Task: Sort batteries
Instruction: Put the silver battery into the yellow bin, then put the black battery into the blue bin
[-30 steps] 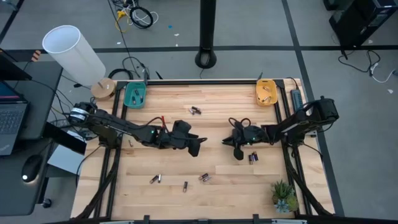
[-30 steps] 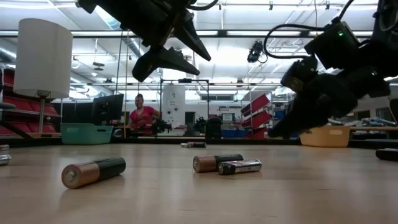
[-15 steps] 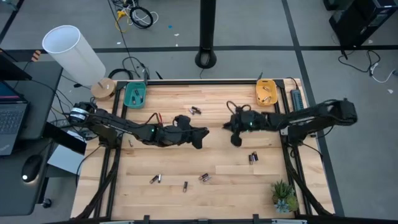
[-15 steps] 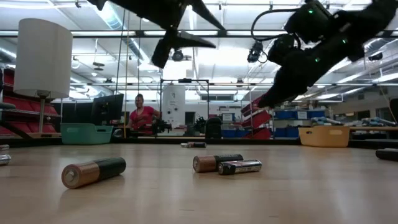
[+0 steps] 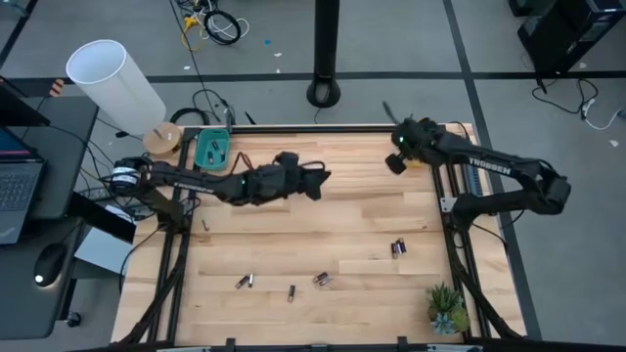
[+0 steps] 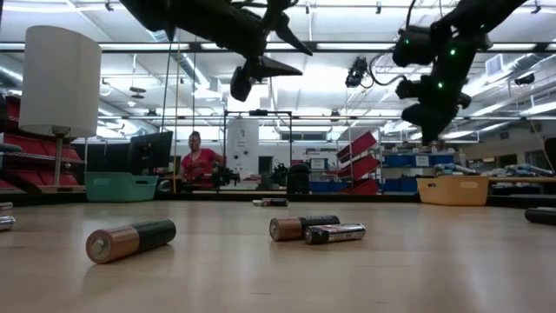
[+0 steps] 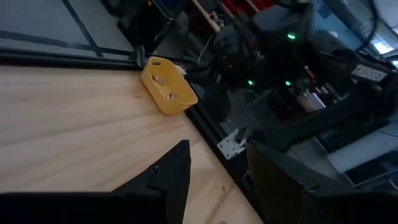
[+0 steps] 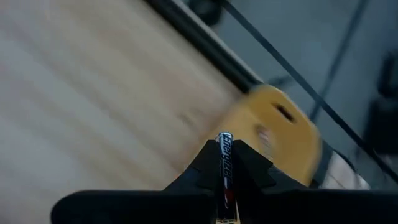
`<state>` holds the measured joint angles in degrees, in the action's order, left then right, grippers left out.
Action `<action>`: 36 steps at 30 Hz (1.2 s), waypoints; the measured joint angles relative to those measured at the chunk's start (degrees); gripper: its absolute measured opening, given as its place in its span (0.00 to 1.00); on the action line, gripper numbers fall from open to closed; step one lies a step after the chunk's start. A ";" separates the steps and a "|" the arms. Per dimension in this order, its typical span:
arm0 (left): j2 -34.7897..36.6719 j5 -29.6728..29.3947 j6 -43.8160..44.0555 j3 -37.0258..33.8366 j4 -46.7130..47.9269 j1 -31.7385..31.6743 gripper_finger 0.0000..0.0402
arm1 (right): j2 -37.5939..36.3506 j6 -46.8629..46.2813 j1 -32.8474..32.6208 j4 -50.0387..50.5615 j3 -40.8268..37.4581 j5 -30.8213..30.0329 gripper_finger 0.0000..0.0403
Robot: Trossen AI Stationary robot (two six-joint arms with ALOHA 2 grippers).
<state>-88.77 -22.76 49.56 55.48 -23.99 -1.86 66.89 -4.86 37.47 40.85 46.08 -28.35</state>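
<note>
My right gripper (image 5: 393,162) hangs high over the table's far right corner, beside the orange tray (image 8: 280,134), shut on a thin black battery (image 8: 224,163). My left gripper (image 5: 320,183) is raised over the far middle of the table, open and holding nothing. Loose batteries lie on their sides on the wood: a pair at the right (image 5: 397,247) and several along the near edge (image 5: 321,280), (image 5: 291,292), (image 5: 244,282). In the low view another pair (image 6: 271,202) lies far back. The teal tray (image 5: 212,151) stands at the far left corner. My right gripper pinches the black battery between its two fingers, which lie along it. The battery's silvery end (image 8: 224,137) sticks out just past the fingertips (image 8: 249,163). The fingers slant down toward the orange tray. The battery is lifted clear of the table.
A small potted plant (image 5: 447,307) stands at the near right corner. A white lamp (image 5: 115,86) leans over the far left, off the table. A black power strip (image 5: 467,154) lies beyond the right rail. In the room behind, a person (image 6: 196,161) sits far back.
My right gripper has risen from near the right-hand battery pair and swung to the far right corner, toward the orange tray, tipping to point downward; it has stayed shut. My left gripper has moved up and toward the far edge, turning as it went.
</note>
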 joint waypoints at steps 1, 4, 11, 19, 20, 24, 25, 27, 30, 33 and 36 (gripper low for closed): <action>0.00 1.45 -0.25 0.00 -0.31 -0.82 0.43 | 0.25 0.33 1.97 -0.17 0.15 -0.12 0.07; 0.00 6.48 -1.48 0.00 -0.79 -3.26 0.43 | 1.20 2.03 7.03 0.40 0.22 -0.12 0.08; 0.00 15.61 -1.53 0.00 -0.96 -7.53 0.43 | 2.50 5.02 10.82 0.49 0.18 -0.08 0.21; 0.00 18.73 -2.15 0.00 -0.98 -9.53 0.43 | 1.70 4.26 10.33 0.90 0.21 1.44 0.36; 0.00 17.73 -3.56 0.00 -1.01 -9.12 0.43 | 1.30 3.55 9.96 1.50 0.51 2.54 0.37; 0.00 16.01 -12.41 0.00 -0.16 -5.93 0.41 | -1.90 -0.86 6.60 1.80 1.05 8.23 0.38; 0.00 15.50 -13.53 0.00 0.79 -4.96 0.40 | -2.86 -2.04 5.38 1.28 1.05 9.02 0.37; 0.00 14.67 -14.38 0.00 3.00 -3.18 0.38 | -4.80 -3.86 2.53 -0.16 1.05 10.73 0.37; 0.00 13.03 -14.47 0.00 5.82 -0.72 0.35 | -7.36 -4.30 -1.83 -4.66 1.05 19.76 0.37; -0.03 10.52 -14.69 1.33 10.50 2.37 0.32 | -8.92 -4.22 -6.17 -11.91 0.10 34.13 0.37; -0.03 6.97 -17.20 5.10 15.88 6.62 0.32 | -9.62 -5.83 -11.48 -19.85 -2.75 41.33 0.37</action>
<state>-88.80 -15.79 32.36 60.58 -8.11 4.75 57.28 -10.69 25.99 21.00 43.33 12.98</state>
